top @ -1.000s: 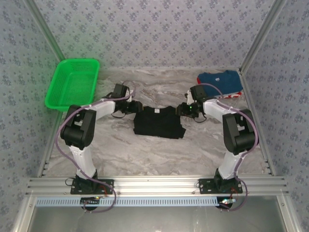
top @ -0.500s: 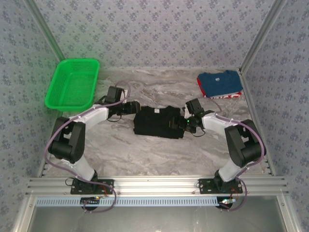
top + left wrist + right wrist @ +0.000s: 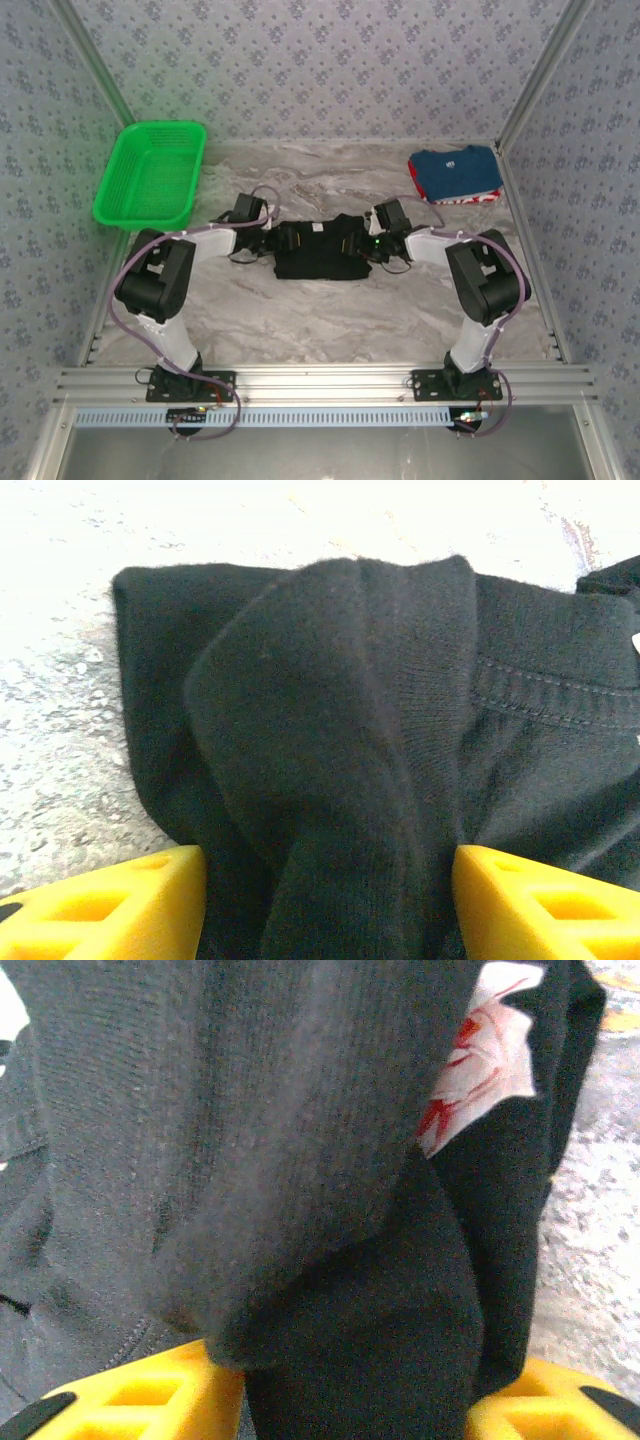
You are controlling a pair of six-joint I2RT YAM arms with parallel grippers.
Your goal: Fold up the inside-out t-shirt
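so the left tool (image 3: 325, 868) and right tool (image 3: 350, 1380) each clamp bunched-up shirt (image 3: 322, 258), basket (image 3: 150, 180) sits well beyond left tool

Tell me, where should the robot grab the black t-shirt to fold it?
By its two short ends, coming in from each side. The black t-shirt lies as a wide band across the table, so each end faces one arm. The bunched cloth gives a thick ridge to pinch, as the left gripper and right gripper do.
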